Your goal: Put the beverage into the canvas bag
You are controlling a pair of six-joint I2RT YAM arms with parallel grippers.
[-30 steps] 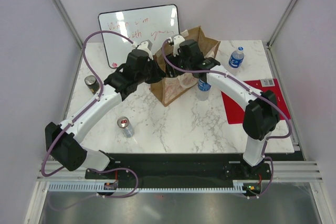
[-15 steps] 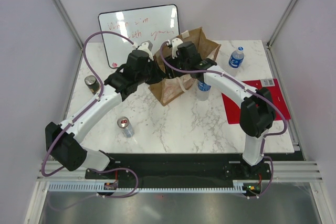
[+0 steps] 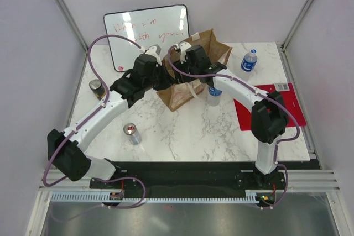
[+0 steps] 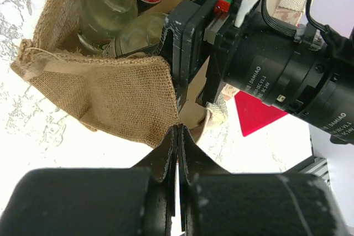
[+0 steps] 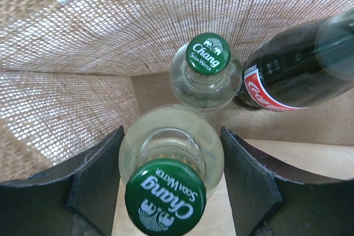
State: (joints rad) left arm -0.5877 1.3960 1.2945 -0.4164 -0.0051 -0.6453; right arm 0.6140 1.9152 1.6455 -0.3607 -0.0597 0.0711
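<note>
From above, both arms cover the bag's (image 3: pixel 182 95) mouth, so nothing inside shows there. The left fingers (image 4: pixel 170 148) are pressed fully together, pinching the burlap rim at the bag's 9 o'clock side. In that wrist view the right arm's black housing blocks the far half of the opening.

The right fingers (image 5: pixel 102 183) reach down inside the bag and stand wide, one on each side of a Chang bottle (image 5: pixel 168 156), against its glass shoulder. Only its green cap and shoulder show, so I cannot tell whether its base touches the bag's bottom. At its 12 o'clock stands a second Chang (image 5: pixel 206 64), and at 2 o'clock a cola bottle (image 5: pixel 293 78) leans, its top cut off by the picture edge.

On the counter (image 3: pixel 182 131) around the bag:
- a board (image 3: pixel 146 31) at 11 o'clock, its red writing unreadable
- a water bottle (image 3: pixel 249 61) at 2 o'clock
- a blue-labelled bottle (image 3: pixel 214 93) at 5 o'clock, half hidden by the right arm
- a red sheet (image 3: pixel 276 100) beyond it
- cans at 9 o'clock (image 3: pixel 97 87) and 7 o'clock (image 3: pixel 131 133)
</note>
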